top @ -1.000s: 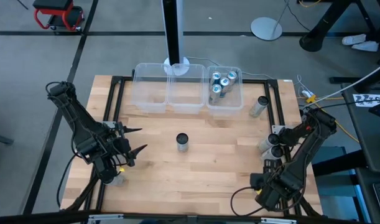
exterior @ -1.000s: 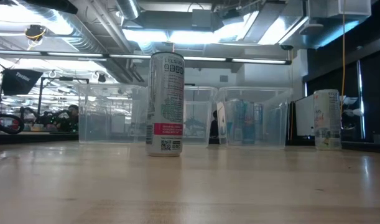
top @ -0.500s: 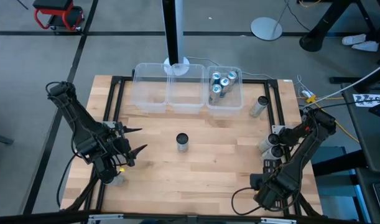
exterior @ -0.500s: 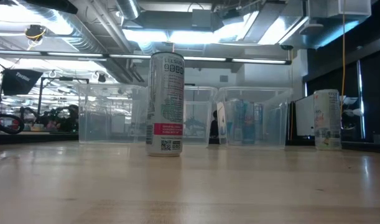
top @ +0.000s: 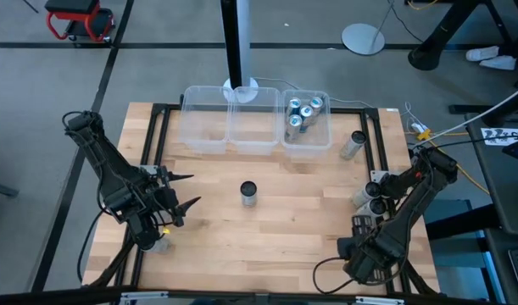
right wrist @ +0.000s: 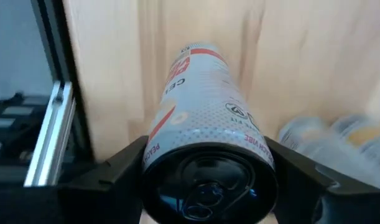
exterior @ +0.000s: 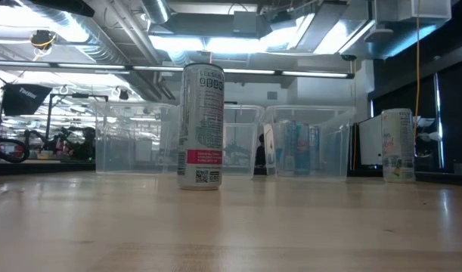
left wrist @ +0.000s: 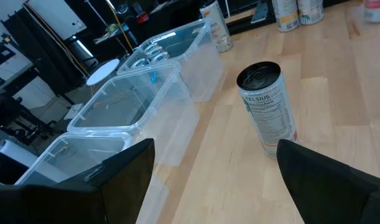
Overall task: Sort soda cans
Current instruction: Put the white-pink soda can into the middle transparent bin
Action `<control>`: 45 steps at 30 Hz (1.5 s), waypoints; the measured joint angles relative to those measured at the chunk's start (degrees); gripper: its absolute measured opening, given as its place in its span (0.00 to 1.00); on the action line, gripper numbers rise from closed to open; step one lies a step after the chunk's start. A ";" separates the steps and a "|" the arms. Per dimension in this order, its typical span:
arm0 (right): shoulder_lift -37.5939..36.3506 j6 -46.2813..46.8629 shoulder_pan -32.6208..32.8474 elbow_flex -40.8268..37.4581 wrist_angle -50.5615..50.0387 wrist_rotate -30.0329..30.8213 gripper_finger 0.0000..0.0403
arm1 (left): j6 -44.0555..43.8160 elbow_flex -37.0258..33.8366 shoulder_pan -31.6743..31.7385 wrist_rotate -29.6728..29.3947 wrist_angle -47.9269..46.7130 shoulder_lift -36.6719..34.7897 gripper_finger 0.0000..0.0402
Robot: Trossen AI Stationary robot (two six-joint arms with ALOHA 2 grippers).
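Observation:
One soda can stands upright on its base mid-table; in the left wrist view this can lies ahead of my open left gripper, which hovers at the table's left. Near the right edge my right gripper points down over another soda can, its fingers at either side of the can's upper end. Two more cans stand just beyond it, and one can stands farther back by the rail. Several teal-topped cans lie in the right bin. My right gripper has the can's upper end between its two fingers, one finger on each side of the wall just below the dark top rim. The fingers come from above, pointing down along the upright can. Whether its bottom is off the table does not show.
Three clear bins stand in a row at the far edge; the left and middle ones hold nothing I can see. A black frame rail runs close beside the held can. Bare wood lies between the middle can and both arms.
My right gripper's wrist has rolled a little above the can near the right edge, staying over the same spot. The left arm and the cans on the table have kept still.

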 joint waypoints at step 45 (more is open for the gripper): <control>1.45 -115.35 -56.05 18.36 35.80 35.19 0.64 | -1.56 0.00 5.22 -0.20 0.15 -0.01 0.81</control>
